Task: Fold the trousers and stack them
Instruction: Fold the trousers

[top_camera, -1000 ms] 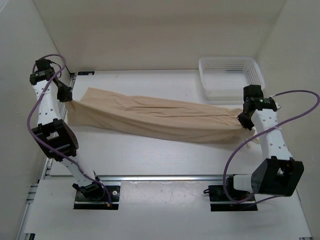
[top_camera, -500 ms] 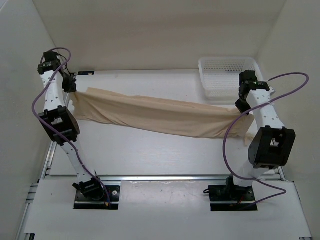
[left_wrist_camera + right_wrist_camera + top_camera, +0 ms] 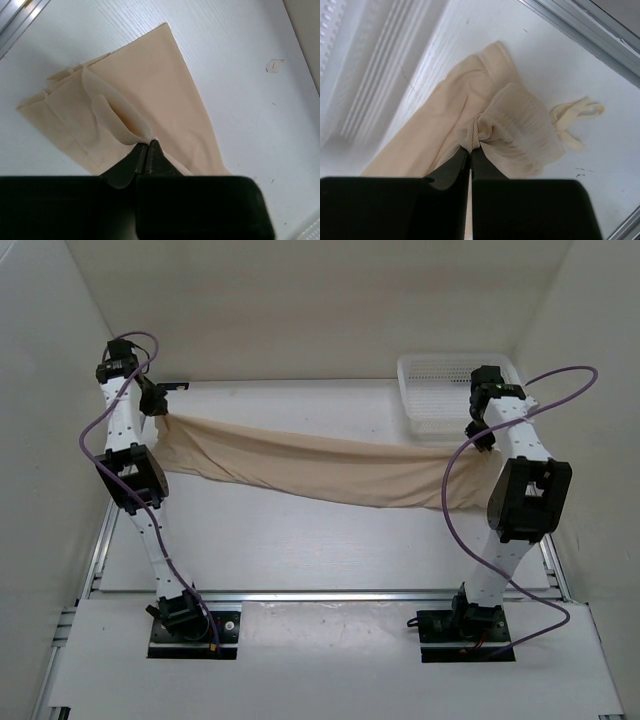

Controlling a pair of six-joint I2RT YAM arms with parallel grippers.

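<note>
Near the mesh basket (image 3: 410,400), stretched trousers (image 3: 320,466).

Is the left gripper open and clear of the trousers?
No, the left wrist view shows the left gripper shut, its fingertips pinching a raised fold of the trousers.

Right end of the trousers (image 3: 320,465) behind the right arm (image 3: 525,490) overhead; basket (image 3: 330,25) a cropped blur at the wrist.
</note>
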